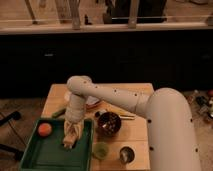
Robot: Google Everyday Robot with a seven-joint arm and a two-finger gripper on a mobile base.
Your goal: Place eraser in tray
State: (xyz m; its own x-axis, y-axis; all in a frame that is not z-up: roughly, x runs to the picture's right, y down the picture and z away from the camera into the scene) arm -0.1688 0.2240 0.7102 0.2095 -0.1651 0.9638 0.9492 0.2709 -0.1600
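The dark-green rectangular tray (50,152) lies at the front left of the wooden table. My gripper (69,141) hangs at the end of the white arm, over the tray's right half, well above its floor. The eraser cannot be made out; it may be hidden in the gripper. An orange ball (45,129) rests in the tray's far left corner.
A dark bowl (109,123) stands right of the tray. A small light-green cup (101,150) and a metal cup (126,154) stand near the front edge. A white-and-red plate (91,101) lies behind the arm. The wooden table (135,130) ends at a dark wall behind.
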